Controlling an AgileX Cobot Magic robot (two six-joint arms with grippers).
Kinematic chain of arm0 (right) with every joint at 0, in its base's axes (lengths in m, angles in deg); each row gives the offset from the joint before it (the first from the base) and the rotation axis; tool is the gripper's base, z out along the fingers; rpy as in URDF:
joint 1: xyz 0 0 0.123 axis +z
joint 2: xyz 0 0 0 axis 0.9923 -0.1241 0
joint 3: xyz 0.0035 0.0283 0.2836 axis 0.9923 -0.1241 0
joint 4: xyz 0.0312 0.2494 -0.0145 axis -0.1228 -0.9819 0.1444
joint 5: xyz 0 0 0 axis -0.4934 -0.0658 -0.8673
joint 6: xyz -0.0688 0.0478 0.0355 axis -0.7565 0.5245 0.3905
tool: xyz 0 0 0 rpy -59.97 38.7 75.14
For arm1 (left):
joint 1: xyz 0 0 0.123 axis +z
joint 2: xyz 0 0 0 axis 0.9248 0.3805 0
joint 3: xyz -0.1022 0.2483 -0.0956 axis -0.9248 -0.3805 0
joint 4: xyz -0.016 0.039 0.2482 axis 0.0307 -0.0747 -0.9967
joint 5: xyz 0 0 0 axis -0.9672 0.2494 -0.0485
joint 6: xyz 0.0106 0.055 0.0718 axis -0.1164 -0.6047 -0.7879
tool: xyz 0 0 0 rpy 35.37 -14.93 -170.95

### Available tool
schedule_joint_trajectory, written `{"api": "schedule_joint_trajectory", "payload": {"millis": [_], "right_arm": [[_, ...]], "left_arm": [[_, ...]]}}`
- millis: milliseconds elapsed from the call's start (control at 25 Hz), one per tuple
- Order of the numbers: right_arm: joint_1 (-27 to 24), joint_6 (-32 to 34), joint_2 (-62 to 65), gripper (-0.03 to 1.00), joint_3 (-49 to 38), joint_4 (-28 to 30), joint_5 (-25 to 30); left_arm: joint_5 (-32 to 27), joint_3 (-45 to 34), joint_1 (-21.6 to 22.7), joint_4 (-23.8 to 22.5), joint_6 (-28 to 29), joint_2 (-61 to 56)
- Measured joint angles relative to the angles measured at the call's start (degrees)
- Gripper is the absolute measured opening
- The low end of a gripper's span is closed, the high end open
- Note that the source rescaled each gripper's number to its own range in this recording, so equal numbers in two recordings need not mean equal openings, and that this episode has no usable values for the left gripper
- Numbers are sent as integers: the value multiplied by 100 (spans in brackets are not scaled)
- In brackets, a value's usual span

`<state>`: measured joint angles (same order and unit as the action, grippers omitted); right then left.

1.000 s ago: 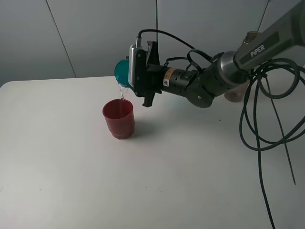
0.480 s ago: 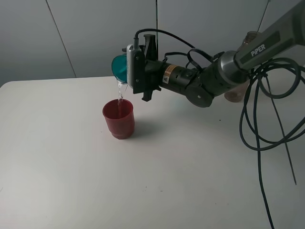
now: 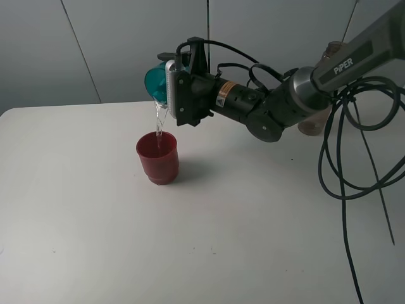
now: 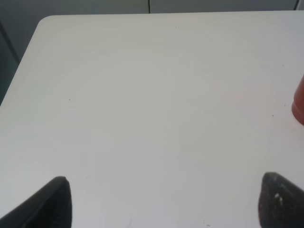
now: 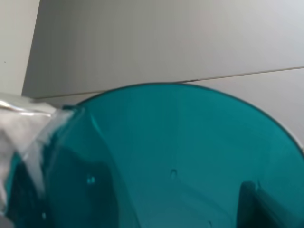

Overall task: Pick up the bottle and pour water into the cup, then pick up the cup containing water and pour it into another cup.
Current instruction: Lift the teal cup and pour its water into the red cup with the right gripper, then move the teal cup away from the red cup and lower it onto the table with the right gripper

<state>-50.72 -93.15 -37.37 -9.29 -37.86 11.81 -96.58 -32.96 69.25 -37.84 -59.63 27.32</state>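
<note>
My right gripper (image 3: pixel 171 85) is shut on the teal-blue cup (image 3: pixel 154 81) and holds it tipped on its side above the dark red cup (image 3: pixel 157 158). A thin stream of water (image 3: pixel 159 120) falls from the teal cup's rim into the red cup, which stands upright on the table. In the right wrist view the teal cup (image 5: pixel 180 156) fills the frame, with water at its lip. The bottle (image 3: pixel 311 125) stands at the far right, mostly hidden behind the right arm. My left gripper (image 4: pixel 168 204) is open and empty over bare table; the red cup's edge (image 4: pixel 299 104) shows beside it.
The white table (image 3: pixel 95 240) ends at a grey wall behind. Black cables (image 3: pixel 345 158) hang in loops from the right arm at the right side. The left arm is out of the high view.
My right gripper has lifted the teal cup a little and rolled it further over. The water keeps falling into the red cup, which has not moved.
</note>
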Motion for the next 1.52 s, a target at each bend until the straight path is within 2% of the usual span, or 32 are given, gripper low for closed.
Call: {"api": "schedule_joint_trajectory", "payload": {"millis": [320,640,960,1160,1520], "right_arm": [[0,-479,0,7,0,0,-294],[0,-1202,0,7,4,10,-364],[13,-1694,0,7,4,326,-444],[26,-1765,0,7,4,475,-745],[30,-1760,0,7,4,559,-799]], "left_arm": [[0,0,0,0,10,0],[0,0,0,0,10,0],[0,0,0,0,10,0],[0,0,0,0,10,0],[0,0,0,0,10,0]]}}
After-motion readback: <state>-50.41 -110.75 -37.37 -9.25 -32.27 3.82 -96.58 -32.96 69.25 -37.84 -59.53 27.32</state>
